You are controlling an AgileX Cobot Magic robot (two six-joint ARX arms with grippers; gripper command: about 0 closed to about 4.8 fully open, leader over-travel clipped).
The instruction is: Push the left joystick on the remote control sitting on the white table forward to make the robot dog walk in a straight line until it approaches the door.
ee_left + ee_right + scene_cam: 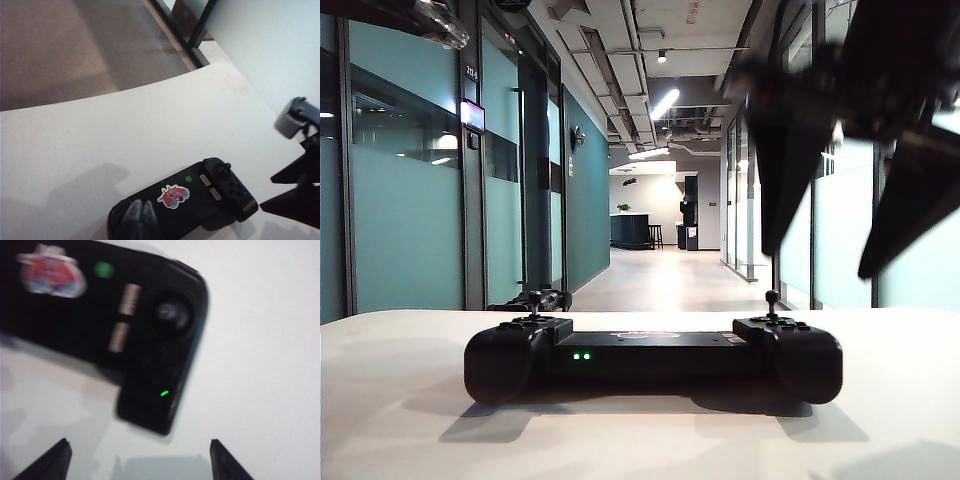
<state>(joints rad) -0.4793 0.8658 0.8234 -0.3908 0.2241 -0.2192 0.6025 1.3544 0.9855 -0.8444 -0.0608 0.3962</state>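
The black remote control (653, 355) lies on the white table (400, 420), two green lights lit on its middle bar. My left gripper (139, 212) is shut with nothing in it. It hangs over the remote control's (200, 197) left end and hides the left joystick in the left wrist view. The left joystick (533, 298) stands upright. My right gripper (820, 258) hangs open and blurred above the right end; the same gripper (140, 460) has bare table between its fingers, short of the right joystick (167, 314). A low black shape past the table edge looks like the robot dog (556, 298).
A long corridor runs straight ahead, with teal glass walls and a dark-framed door (535, 180) on the left and frosted glass panels (840, 230) on the right. The right gripper (267, 191) also shows in the left wrist view, beside the remote control's right end.
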